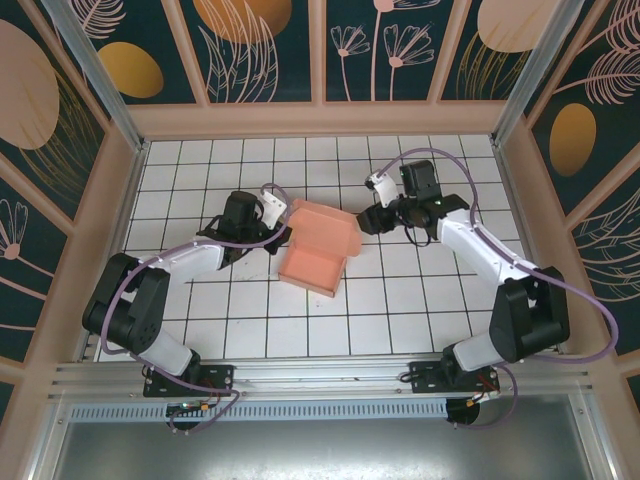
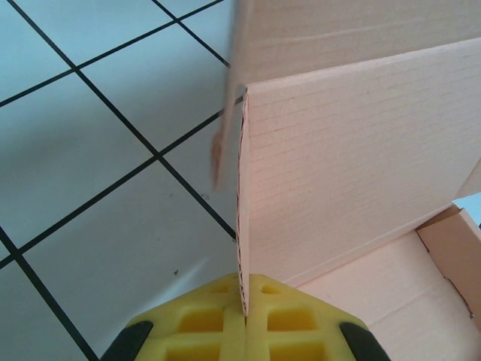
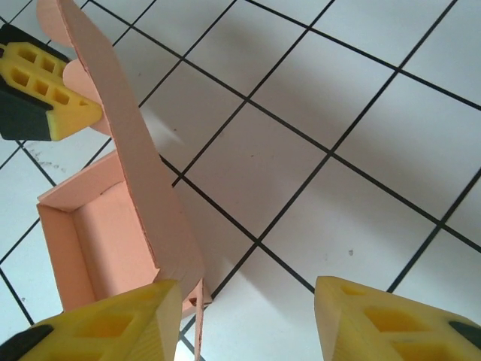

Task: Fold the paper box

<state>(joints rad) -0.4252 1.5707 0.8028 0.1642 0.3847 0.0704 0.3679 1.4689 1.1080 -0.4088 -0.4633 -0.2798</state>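
Paper box (image 1: 318, 252) stands half-made in the middle of the tiled table (image 1: 400, 300); its tray is formed and the lid (image 2: 353, 165) stands upright. The left gripper (image 2: 245, 289) pinches one end edge of the lid with its fingers pressed together. The right gripper (image 3: 248, 297) is spread, with one finger against the other end of the lid. To do this step well, I think the left should hold steady, the right should close only on the card, and both should then lower together so the crease bends straight.

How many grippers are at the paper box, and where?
2. The left gripper is at the box's far left corner, shut on the raised lid's edge; the right gripper is at its far right corner, open around the raised flap.
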